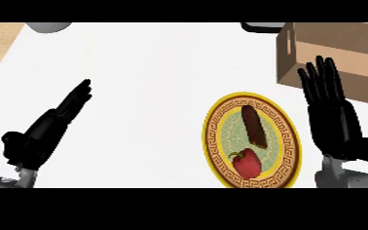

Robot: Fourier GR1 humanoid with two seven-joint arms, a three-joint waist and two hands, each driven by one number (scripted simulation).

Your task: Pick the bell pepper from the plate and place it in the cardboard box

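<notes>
I see the small red bell pepper [247, 163] low on the gold-rimmed round plate [215, 131], lower right of frame. Probably light, smooth, slippery; I'd wrap its body. Right hand [330, 114] released, brown cardboard box [327, 48] upper right.

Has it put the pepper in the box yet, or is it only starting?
Only starting. The bell pepper still lies on the plate. Neither the right robot hand nor the left robot hand holds anything. Grasping it and carrying it to the cardboard box remain.
</notes>
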